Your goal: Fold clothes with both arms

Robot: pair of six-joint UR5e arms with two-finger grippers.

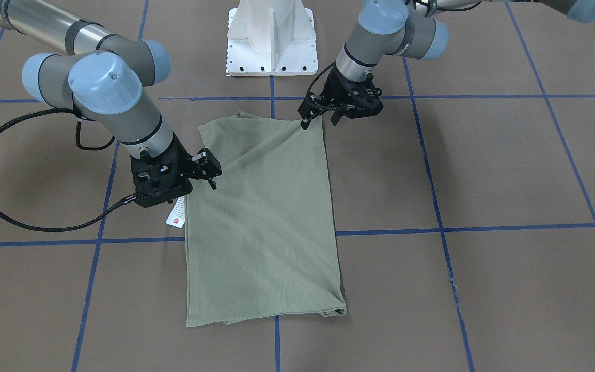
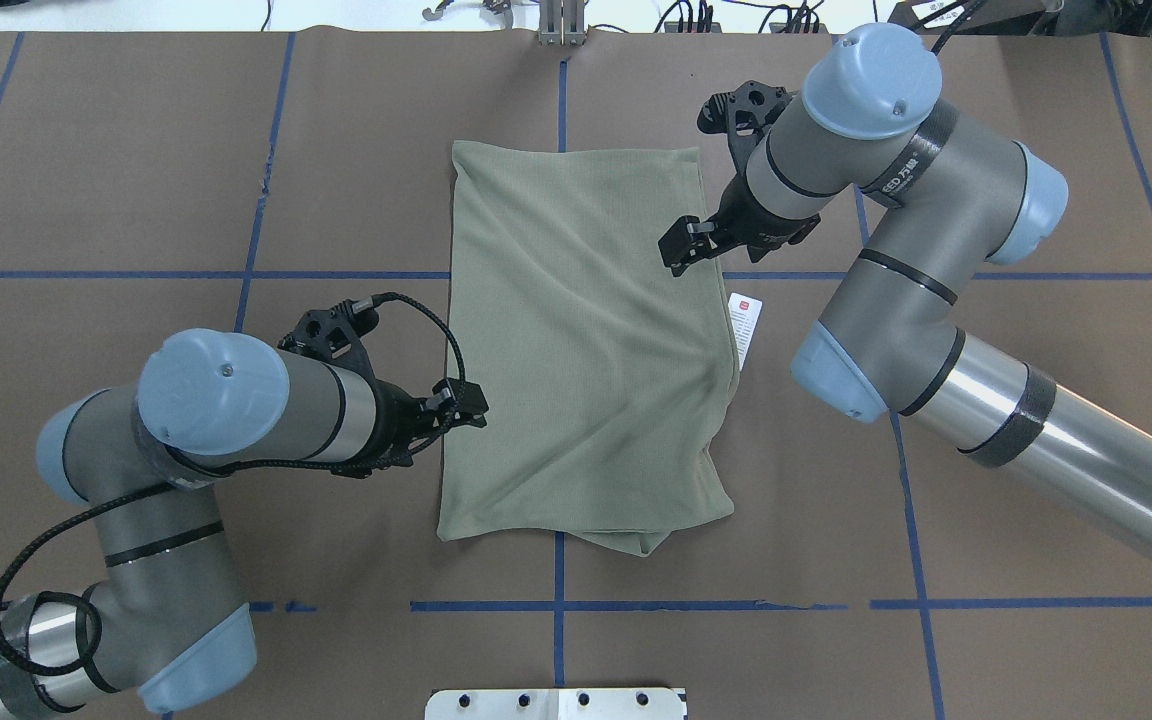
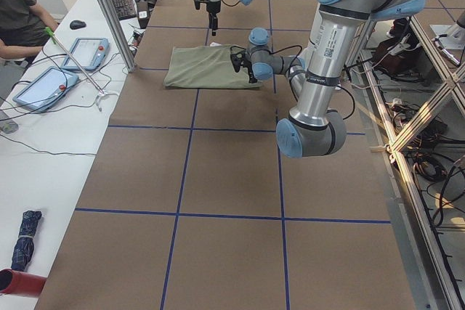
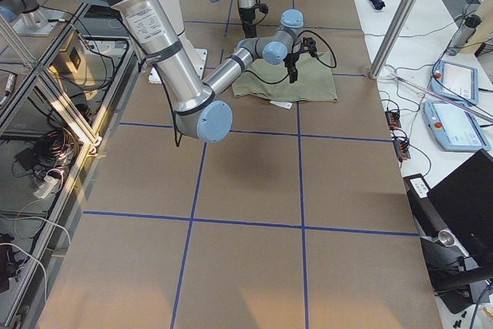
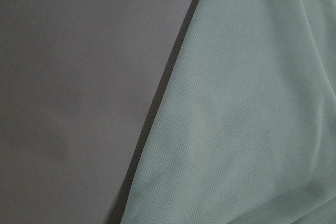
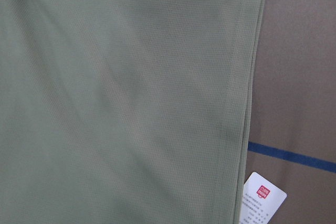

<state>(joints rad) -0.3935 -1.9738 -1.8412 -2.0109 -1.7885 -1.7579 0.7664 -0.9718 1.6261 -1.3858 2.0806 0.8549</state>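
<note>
Note shirt (image 1: pixel 264 222) lying lengthwise between both: left fingers (image 1: pixel 308 120) parted, empty, at one long edge; right fingers (image 1: pixel 213 175) at the opposite edge, also parted, nothing visibly held.

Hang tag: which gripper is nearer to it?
Right. The right gripper is over the shirt edge, close by the tag; the left gripper is at the shirt's opposite edge.

The shirt (image 1: pixel 264 217) is olive-green, tag (image 1: pixel 176 219) white and red — table (image 1: pixel 509 170) brown, blue-gridded
</note>
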